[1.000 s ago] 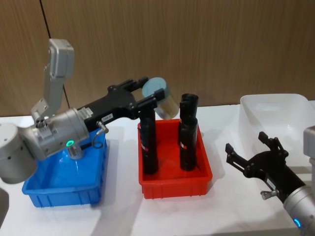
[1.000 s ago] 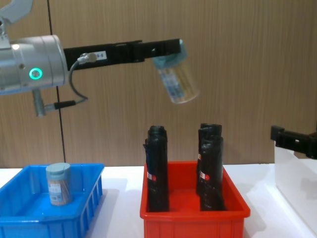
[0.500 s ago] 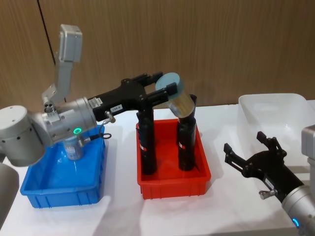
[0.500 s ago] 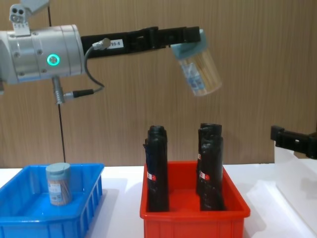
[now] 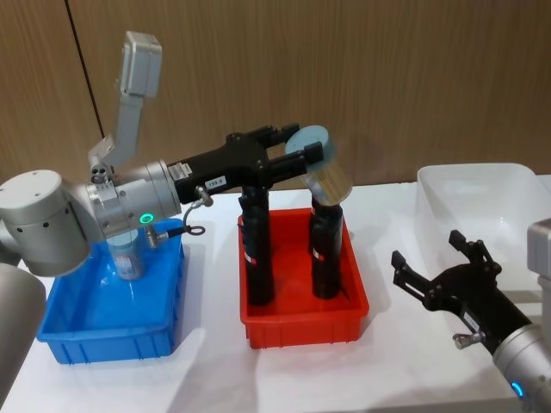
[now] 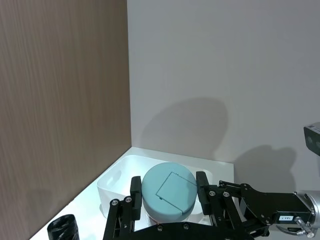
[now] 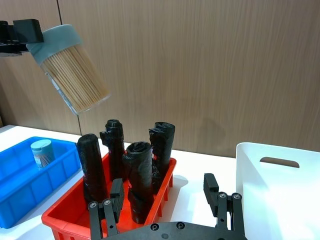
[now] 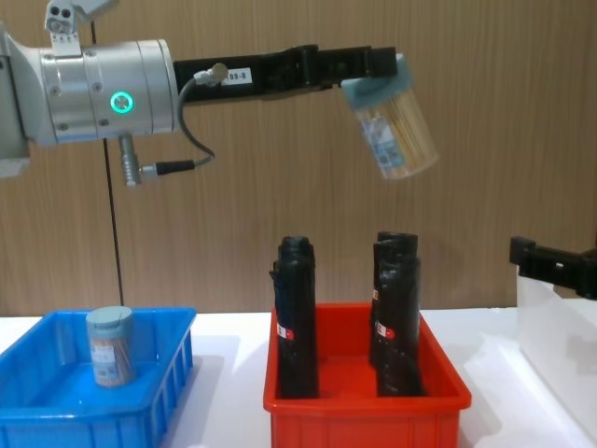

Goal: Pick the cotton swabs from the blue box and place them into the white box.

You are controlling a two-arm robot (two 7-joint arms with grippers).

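Left arm: the left gripper (image 5: 306, 155) is high above the red bin (image 5: 306, 325), reaching out level from the robot's left. Its fingers are clamped on the pale blue lid of one jar of cotton swabs (image 8: 396, 131).

Held jar: it hangs tilted, with the lid uppermost at the fingers and the base angled down toward the robot's right. It is in the air over the black rolls (image 5: 258, 249) that stand upright in the red bin, and it is clear of their tops.

Second jar (image 5: 127, 256): it stands upright inside the blue box (image 5: 108, 334), at the left end of the surface (image 5: 387, 370).

White box (image 5: 478, 182): it sits at the right end of the surface, beyond the red bin and well apart from the held jar.

Right arm: the right gripper (image 5: 428, 248) is low, between the red bin and the white box. Its fingers are spread wide and hold nothing.
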